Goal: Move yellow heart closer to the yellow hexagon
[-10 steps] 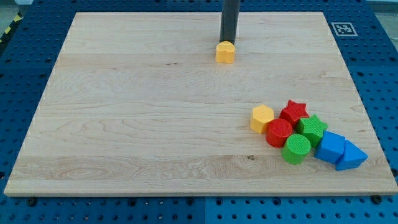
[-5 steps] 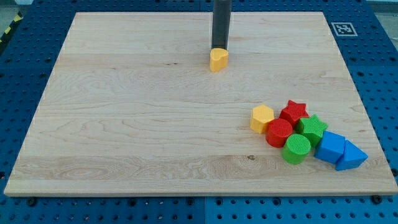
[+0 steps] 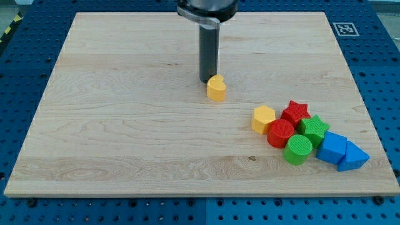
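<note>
Resting on the pale wooden table [image 3: 125, 125], my tip [image 3: 207, 81] stands just at the 11 o'clock side of the yellow heart [image 3: 216, 89], touching it or all but touching it; the exact contact cannot be made out. The dark rod rises straight toward the view's top, where its wider mount shows at the edge. No jaws are fitted to this arm, so nothing is gripped: the rod only bears against the block's side.

The yellow heart sits a little above the table's middle, alone. The yellow hexagon [image 3: 263, 119] lies toward 4 o'clock from it, near but clearly apart, with bare wood between the two.

The hexagon forms the 9 o'clock end of a tight cluster at the view's lower right. Just beside it toward 4 o'clock stands a red cylinder [image 3: 280, 133], and a red star [image 3: 295, 113] sits at 2 o'clock from that cylinder. A green star [image 3: 314, 130] lies at 4 o'clock from the red star, and a green cylinder [image 3: 299, 150] at 5 o'clock from the red cylinder. Farther toward 3 o'clock come a blue cube-like block [image 3: 332, 147] and a blue triangular block [image 3: 353, 156], touching one another.

A small black-and-white marker [image 3: 344, 29] is printed at the table's upper right corner, and a blue perforated surface [image 3: 387, 75] surrounds the table.
</note>
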